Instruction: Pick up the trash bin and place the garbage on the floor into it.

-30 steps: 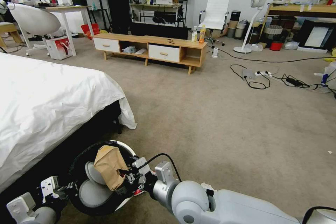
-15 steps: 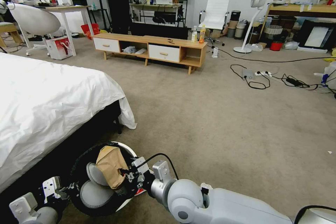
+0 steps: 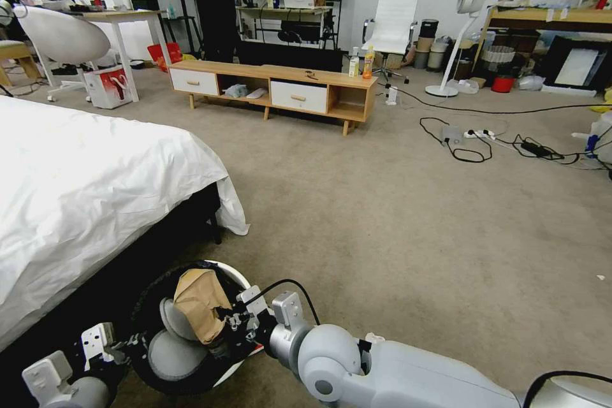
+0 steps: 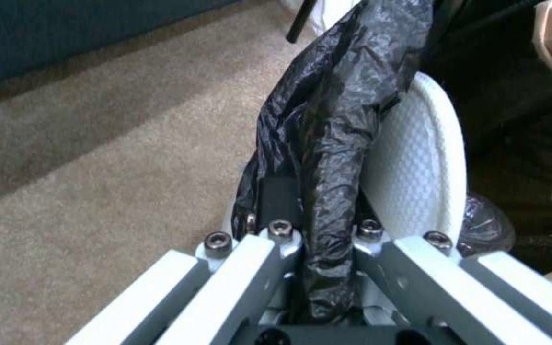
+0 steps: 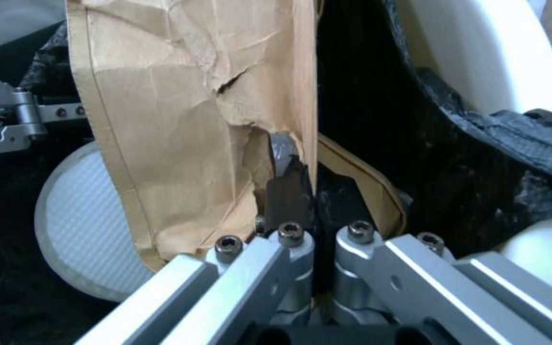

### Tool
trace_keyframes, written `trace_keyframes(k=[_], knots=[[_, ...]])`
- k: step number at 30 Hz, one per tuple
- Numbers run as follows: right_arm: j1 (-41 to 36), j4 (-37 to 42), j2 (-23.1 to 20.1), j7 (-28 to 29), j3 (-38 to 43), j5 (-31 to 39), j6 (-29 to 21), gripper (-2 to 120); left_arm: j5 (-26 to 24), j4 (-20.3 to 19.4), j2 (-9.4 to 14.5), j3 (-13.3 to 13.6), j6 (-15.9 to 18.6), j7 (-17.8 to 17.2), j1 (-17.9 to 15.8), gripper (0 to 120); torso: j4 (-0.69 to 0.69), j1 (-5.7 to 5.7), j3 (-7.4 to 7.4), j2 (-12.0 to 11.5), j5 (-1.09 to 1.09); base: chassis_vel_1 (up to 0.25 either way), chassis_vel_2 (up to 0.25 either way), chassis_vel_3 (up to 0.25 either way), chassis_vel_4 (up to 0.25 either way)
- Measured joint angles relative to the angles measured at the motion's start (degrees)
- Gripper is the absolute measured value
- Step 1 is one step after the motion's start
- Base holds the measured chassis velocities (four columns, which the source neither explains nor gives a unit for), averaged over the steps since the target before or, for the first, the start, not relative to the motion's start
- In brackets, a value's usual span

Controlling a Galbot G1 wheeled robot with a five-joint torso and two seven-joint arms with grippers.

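Pinching brown paper bag (image 5: 180, 124) over trash bin (image 3: 237, 275): R gripper (image 5: 311, 191), jaws closed. L gripper (image 4: 317, 211) clamped on bin rim.

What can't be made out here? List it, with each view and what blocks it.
- Head view: inside of the trash bin, covered by the brown paper bag and right gripper.
- Left wrist view: bin rim at the left gripper, wrapped in black liner.
- Right wrist view: bag's lower end, hidden behind the gripper.

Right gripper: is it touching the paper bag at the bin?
Touching. In the right wrist view the right gripper is shut on the brown paper bag, its edge pinched between the pads, over the trash bin.
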Motion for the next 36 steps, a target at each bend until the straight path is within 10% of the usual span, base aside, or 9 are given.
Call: trace_keyframes(k=[26, 36], knots=[[-0.41, 3.57, -1.99, 0.68, 1.28, 0.29, -0.77, 85, 0.05, 0.26, -0.07, -0.12, -0.01, 0.09, -0.15, 2, 0.01, 0.00, 0.00, 0.00, 0.00, 0.000, 0.000, 0.000, 0.000], [-0.58, 5.49, -2.01, 1.12, 2.68, 0.62, -0.86, 82, 0.18, 0.40, -0.25, -0.14, -0.01, 0.07, -0.15, 2, 0.01, 0.00, 0.00, 0.00, 0.00, 0.000, 0.000, 0.000, 0.000]])
